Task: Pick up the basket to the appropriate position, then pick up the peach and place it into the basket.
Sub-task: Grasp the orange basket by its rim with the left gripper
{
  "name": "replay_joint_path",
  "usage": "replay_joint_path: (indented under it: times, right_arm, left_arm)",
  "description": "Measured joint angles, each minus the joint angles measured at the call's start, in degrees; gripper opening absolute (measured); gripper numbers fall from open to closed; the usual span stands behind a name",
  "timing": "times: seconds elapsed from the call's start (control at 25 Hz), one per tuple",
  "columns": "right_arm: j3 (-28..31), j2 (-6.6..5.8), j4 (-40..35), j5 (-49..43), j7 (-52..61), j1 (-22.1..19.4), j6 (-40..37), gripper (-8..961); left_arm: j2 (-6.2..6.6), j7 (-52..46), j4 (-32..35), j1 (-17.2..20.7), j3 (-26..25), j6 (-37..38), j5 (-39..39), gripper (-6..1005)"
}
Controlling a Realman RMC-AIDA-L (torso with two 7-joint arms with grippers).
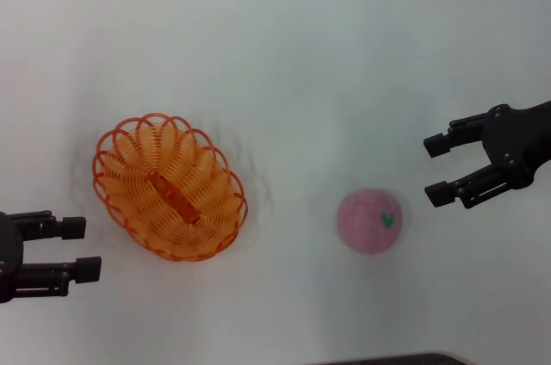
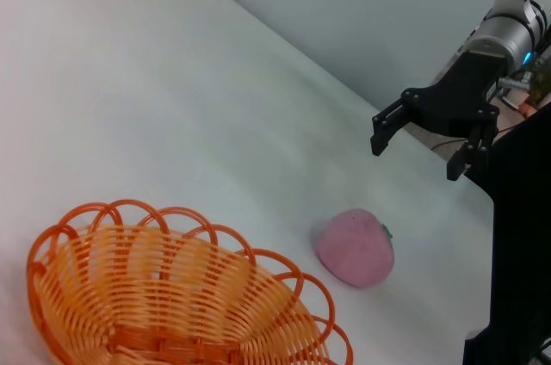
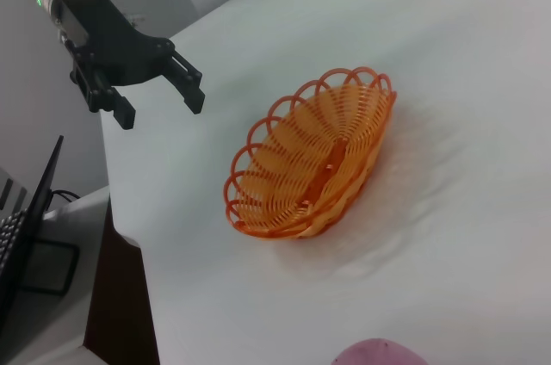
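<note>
On the white worktop [image 1: 284,55] the orange basket [image 1: 170,186] is sitting toward the robot's left side, and the pink peach [image 1: 371,220] is lying well apart from it toward the right, with bare surface between them. Neither is being touched. The left gripper [image 1: 77,249] is hovering just beside the basket's near-left rim, its jaws standing open and holding nothing. The right gripper [image 1: 439,171] is hanging near the peach on its outer side, its jaws likewise spread wide and empty.

Judging from this, the task is sitting at its very first step: the basket is not yet being lifted, and the peach is waiting its turn. The next move is probably calling for the left gripper to close in on the basket's scalloped rim, pinching a loop or the wall, since the body is far too wide to straddle.

The basket is showing as an oval bowl of thin looped plastic wire, open and springy-looking, with a solid bar running along its base [image 3: 331,158]. Such loops are likely giving little flat surface, so a grip may be slipping or tilting the basket. The peach [image 2: 355,247] is looking round, matte and slightly fuzzy, with a small green leaf mark [image 1: 388,219]; being ball-shaped, it may be rolling if nudged off-centre.
</note>
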Motion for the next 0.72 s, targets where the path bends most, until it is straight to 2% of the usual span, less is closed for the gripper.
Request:
replay_joint_path:
  times: [0.6,0.72]
  right_arm:
    - [-0.1,0.14,0.2,-0.1,0.0,0.5,0.1,938]
    - [-0.1,0.16,0.2,0.0,0.0,0.6,0.3,938]
  left_arm:
    - [-0.18,-1.2,0.0,-0.4,-0.3,0.2,0.0,790]
    - [0.18,-3.8,0.7,-1.4,-0.3,0.6,-0.1,789]
